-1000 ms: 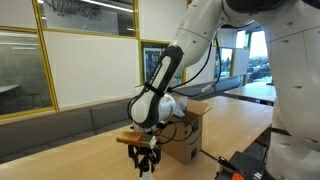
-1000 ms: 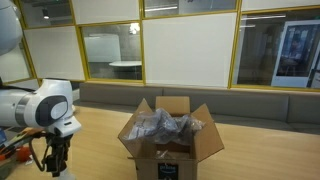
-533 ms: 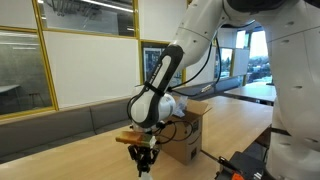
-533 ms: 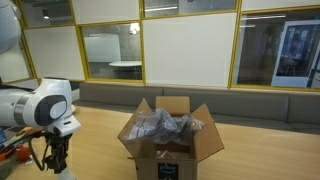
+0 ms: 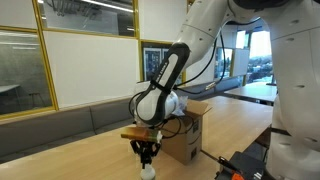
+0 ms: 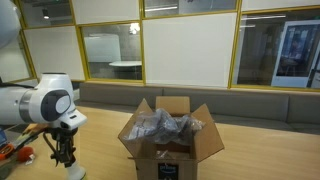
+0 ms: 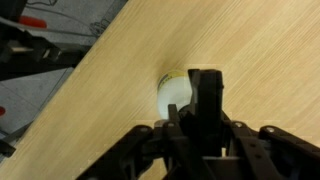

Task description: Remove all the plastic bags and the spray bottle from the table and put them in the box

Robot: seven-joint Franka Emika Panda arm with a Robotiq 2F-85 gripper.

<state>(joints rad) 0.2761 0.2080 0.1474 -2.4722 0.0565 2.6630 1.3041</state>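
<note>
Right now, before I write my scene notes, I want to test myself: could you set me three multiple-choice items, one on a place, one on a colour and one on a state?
1. Where do the plastic bags lie?
A. in the box
B. on the bench
C. on the floor

2. What colour is the body of the bottle under the gripper?
A. red
B. whitish
C. dark blue

3. How do the box's top flaps stand?
A. taped shut
B. cut off
C. spread open

Answers:
1 A, the shiny heap fills the box.
2 B, the body shows pale against the wood.
3 C, the flaps fan outward.
</note>
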